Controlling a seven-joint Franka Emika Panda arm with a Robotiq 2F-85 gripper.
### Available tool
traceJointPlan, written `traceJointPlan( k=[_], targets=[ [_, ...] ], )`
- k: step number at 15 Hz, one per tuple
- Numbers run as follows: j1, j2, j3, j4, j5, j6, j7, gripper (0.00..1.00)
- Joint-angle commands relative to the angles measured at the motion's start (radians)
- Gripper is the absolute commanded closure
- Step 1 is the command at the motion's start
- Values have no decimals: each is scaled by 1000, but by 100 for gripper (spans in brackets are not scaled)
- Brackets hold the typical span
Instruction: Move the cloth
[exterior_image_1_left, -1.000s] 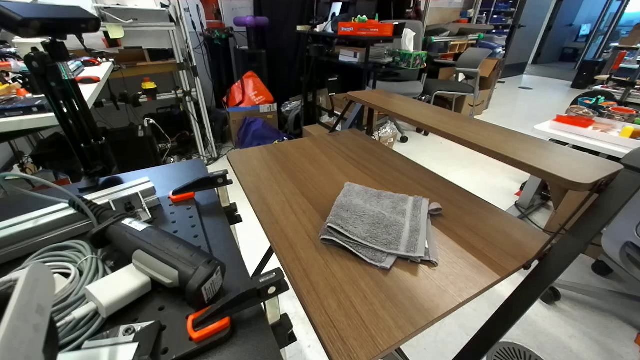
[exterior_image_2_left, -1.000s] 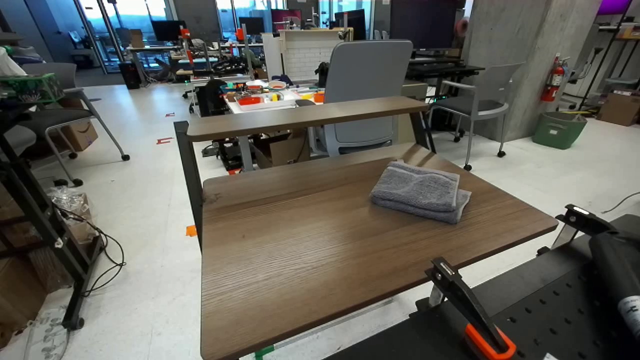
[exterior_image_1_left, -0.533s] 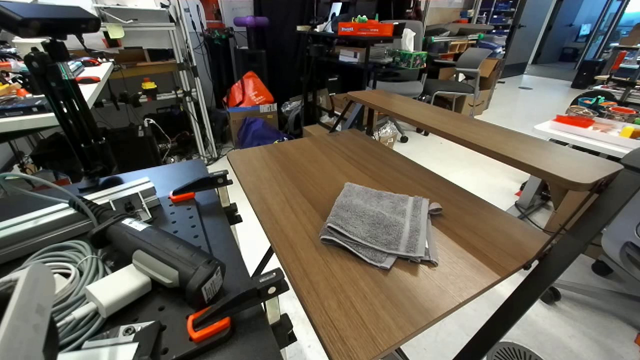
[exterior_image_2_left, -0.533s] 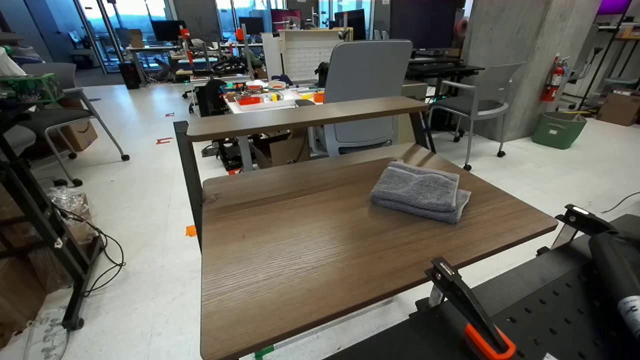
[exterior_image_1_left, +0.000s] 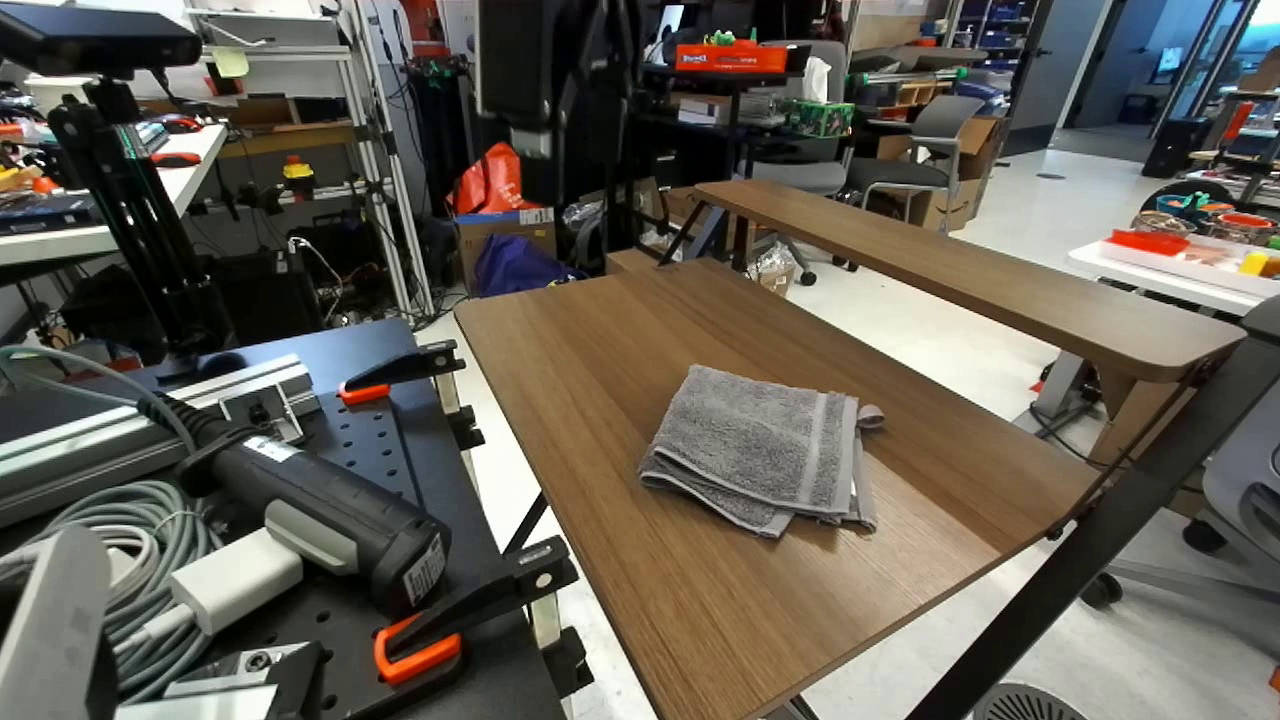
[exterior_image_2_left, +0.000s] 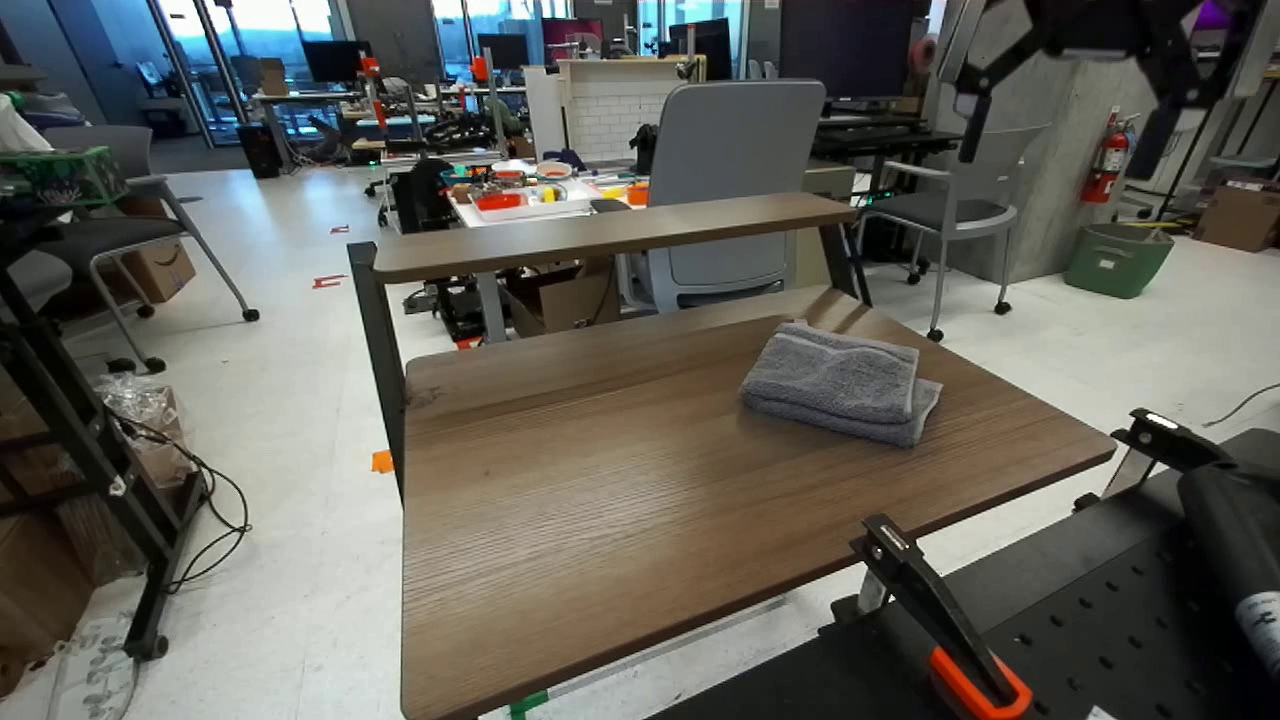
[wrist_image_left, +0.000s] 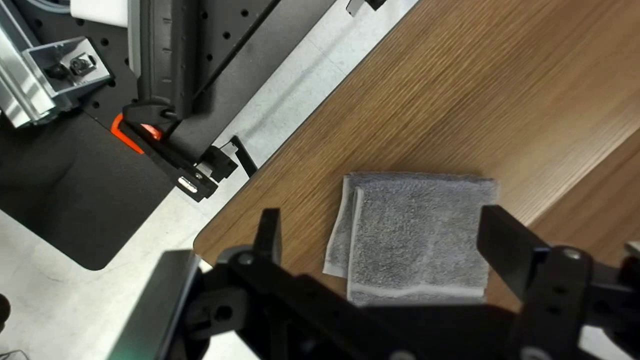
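The grey folded cloth (exterior_image_1_left: 750, 440) lies flat on the brown wooden tabletop (exterior_image_2_left: 600, 520), near one end of it. The cloth also shows in an exterior view (exterior_image_2_left: 835, 378) and in the wrist view (wrist_image_left: 420, 235), where its lower edge is hidden by the gripper body. My gripper (exterior_image_2_left: 1063, 140) is open and empty, high up and apart from the cloth. In an exterior view the gripper (exterior_image_1_left: 545, 175) is at the top, beyond the table's far edge. In the wrist view the spread fingers (wrist_image_left: 382, 217) appear on either side of the cloth.
A raised wooden shelf (exterior_image_1_left: 960, 270) runs along one long side of the tabletop, with a dark slanted leg (exterior_image_1_left: 1090, 540). A black perforated bench (exterior_image_2_left: 1100, 620) with orange-and-black clamps (exterior_image_1_left: 470, 610) and a black tool (exterior_image_1_left: 310, 500) stands beside the other long side, across a gap.
The gripper and arm have come into view at the top of both exterior views, where they did not show before. The cloth has not moved.
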Motion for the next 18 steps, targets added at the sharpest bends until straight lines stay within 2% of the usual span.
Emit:
traceJointPlan(
  k=[1, 7, 11, 13, 14, 16, 17, 18],
  targets=[
    [5, 166, -60, 61, -7, 92, 50, 0],
    [25, 400, -144, 222, 23, 123, 80, 0],
    [43, 536, -164, 358, 46, 104, 95, 0],
    [67, 593, -176, 410, 22, 101, 119, 0],
    [78, 613, -180, 429, 18, 92, 121, 0],
    [52, 613, -148, 451, 63, -11, 9, 0],
    [80, 603, -177, 409, 44, 67, 66, 0],
    [81, 612, -173, 422, 52, 39, 46, 0]
  ],
)
